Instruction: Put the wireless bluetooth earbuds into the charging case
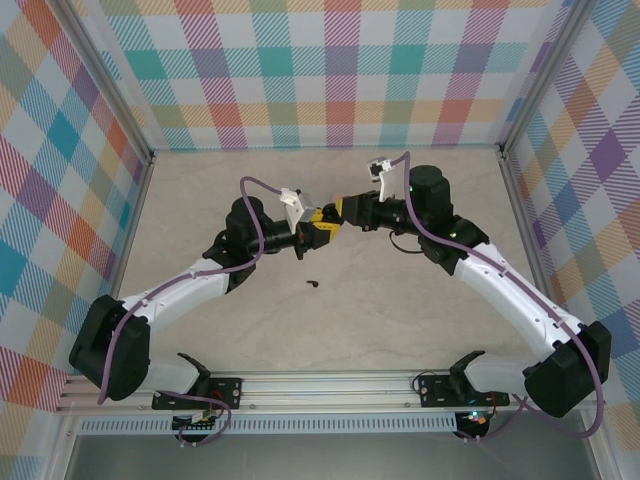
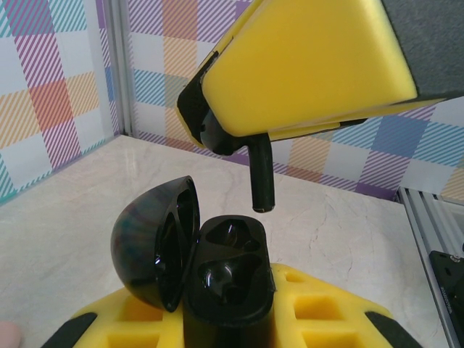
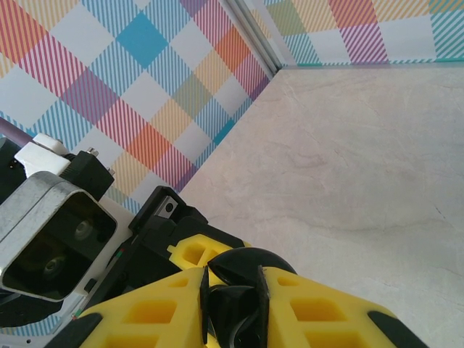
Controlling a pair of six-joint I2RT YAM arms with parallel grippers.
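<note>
My left gripper (image 1: 317, 233) is shut on the black charging case (image 2: 230, 279). The case stands upright between the yellow pads (image 2: 326, 308), its lid (image 2: 154, 243) swung open to the left and both wells empty. My right gripper (image 1: 336, 212) meets it from the right, shut on a black earbud (image 2: 262, 174). That earbud's stem hangs straight down, a little above the case's far well without touching. In the right wrist view the earbud (image 3: 233, 313) sits pinched between the yellow fingers (image 3: 319, 312), with the case's lid (image 3: 246, 261) just beyond. A second black earbud (image 1: 312, 284) lies on the table.
The pale marble table (image 1: 400, 300) is walled by plaid panels (image 1: 330, 70) at the back and both sides. An aluminium rail (image 1: 330, 385) carrying the arm bases runs along the near edge. Both arms meet over the table's middle.
</note>
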